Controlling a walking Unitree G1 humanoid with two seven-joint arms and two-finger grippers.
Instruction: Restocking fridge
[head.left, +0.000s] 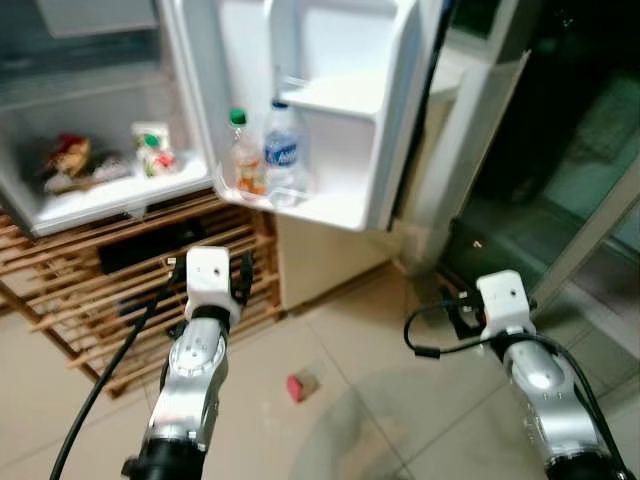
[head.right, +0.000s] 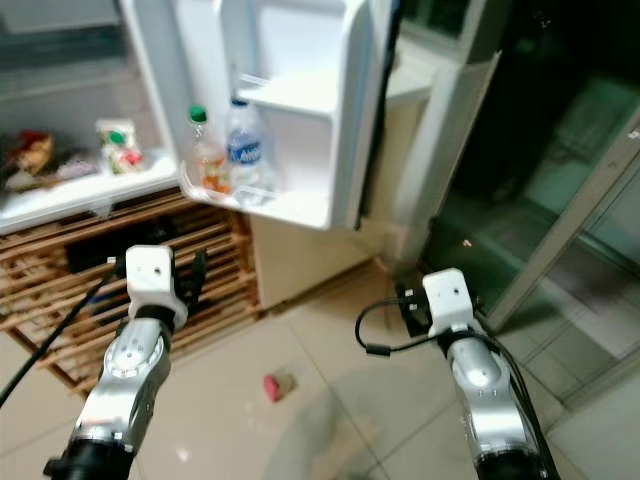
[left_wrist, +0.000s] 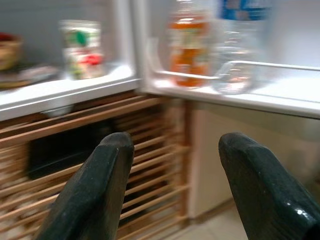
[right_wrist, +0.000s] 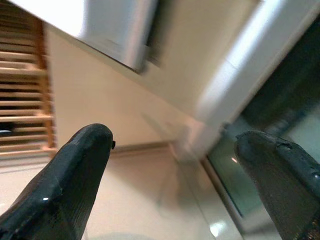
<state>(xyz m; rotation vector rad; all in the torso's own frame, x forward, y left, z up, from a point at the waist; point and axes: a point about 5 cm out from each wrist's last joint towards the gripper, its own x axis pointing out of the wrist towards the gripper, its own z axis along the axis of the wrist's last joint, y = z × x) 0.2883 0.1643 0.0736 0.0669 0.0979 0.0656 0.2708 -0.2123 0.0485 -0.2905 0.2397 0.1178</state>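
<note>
The left gripper (left_wrist: 172, 187), jaws wide apart and empty, faces the white open fridge door shelf (head.left: 330, 205). On that shelf, at about one o'clock from the gripper, stand an upright orange-drink bottle with a green cap (head.left: 243, 155) and a clear water bottle with a blue label (head.left: 283, 152), touching. The left arm looks nearer. The right gripper (right_wrist: 182, 175), also wide open and empty, points towards the floor by the door at three o'clock.
</note>
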